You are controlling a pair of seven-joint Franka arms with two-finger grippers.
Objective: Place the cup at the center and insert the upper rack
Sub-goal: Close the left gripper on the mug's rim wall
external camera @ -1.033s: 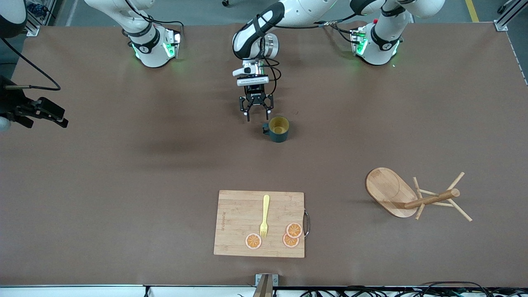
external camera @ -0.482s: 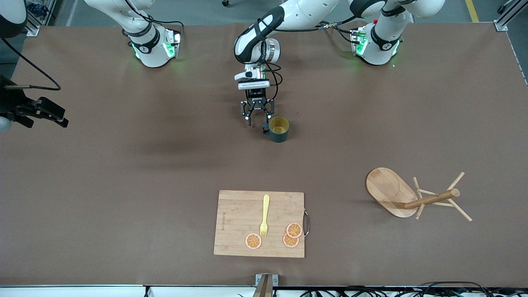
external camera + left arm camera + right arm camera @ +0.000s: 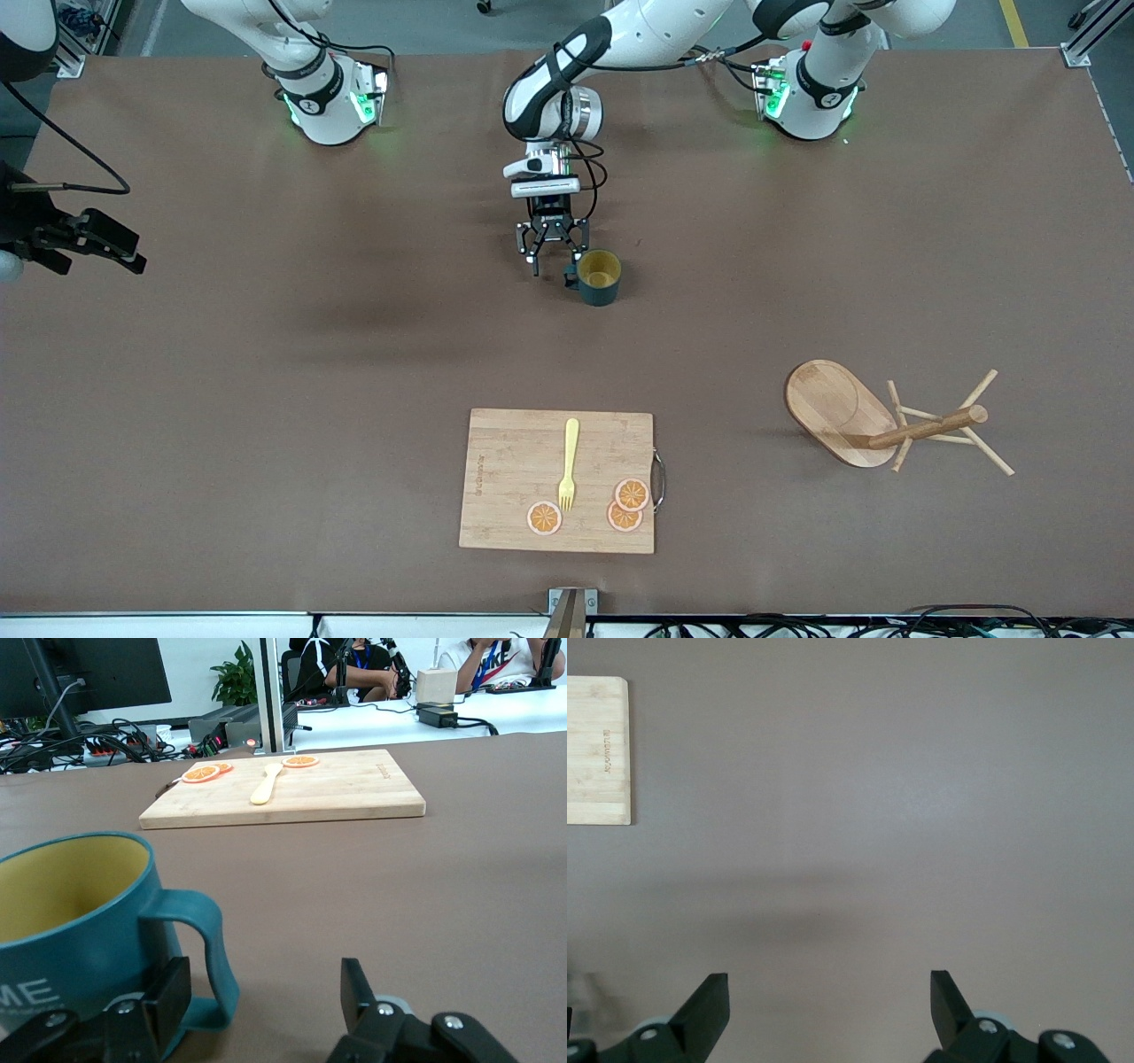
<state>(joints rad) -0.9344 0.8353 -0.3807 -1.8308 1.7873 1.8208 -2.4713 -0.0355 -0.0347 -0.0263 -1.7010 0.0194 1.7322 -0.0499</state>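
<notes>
Our left end effector (image 3: 552,257) sits low with fingers spread around the handle of the teal, yellow-lined cup (image 3: 600,277) mid-bench, probably to grip it. The right end effector (image 3: 830,1014) waits spread.

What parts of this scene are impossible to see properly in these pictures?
- Cup lettering: left wrist view, cut by the edge; only "ME" shows.
- Board: right wrist view, mostly cut by the edge.
- Right tool: partly out of frame in the front view.
- Left tool touching the cup handle: unclear in both views.

The cup (image 3: 80,921) is cut off by the frame edge.
</notes>
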